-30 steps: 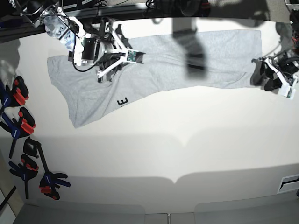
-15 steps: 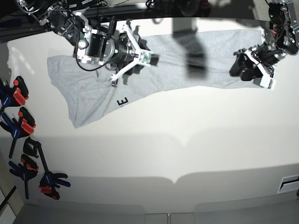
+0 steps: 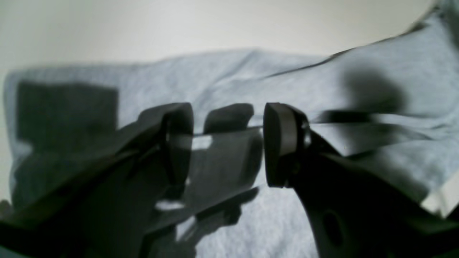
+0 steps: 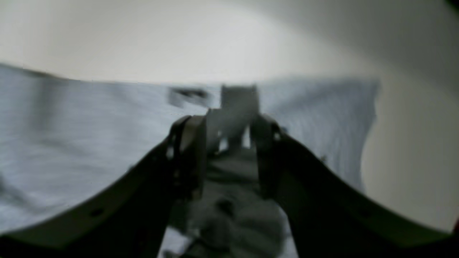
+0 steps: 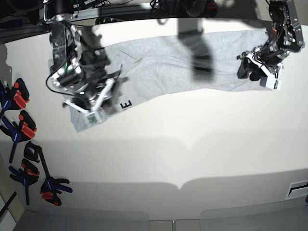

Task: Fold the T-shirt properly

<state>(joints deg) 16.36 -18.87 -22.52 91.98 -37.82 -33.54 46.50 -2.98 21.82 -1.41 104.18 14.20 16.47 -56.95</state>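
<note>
Base view, left to right. Spring clamps (image 5: pixel 21 139) lie along the worktop (image 5: pixel 192 163) edge, well clear of the T-shirt (image 5: pixel 159 62).

Next, your right gripper (image 5: pixel 98 98). Half a second ago it sat over the T-shirt's upper middle, pointing toward the centre; now it has swung down and back over the sleeve end, above the lower corner just beside the black letter "E" (image 5: pixel 126 104). Right wrist view: right gripper jaws stand partly apart, bunched grey cloth below and between them, but blur hides any contact. You cannot tell whether it is pinching fabric or only hovering.

T-shirt itself: spread as a long band across the far part of the worktop, one lengthwise fold already in, lettered face mostly tucked under. Its outline has hardly shifted, though the cloth near the right gripper looks more rumpled.

Far end: your left gripper (image 5: pixel 257 67) has barely moved, sitting over the T-shirt's hem end. Left wrist view shows its fingers (image 3: pixel 279 143) clearly apart, nothing between them, cloth lying beneath.

Reading: both arms appear to be lining up on opposite ends for the next fold. Likely no grasp is secured yet; confirm the sleeve-end pinch before lifting.
</note>
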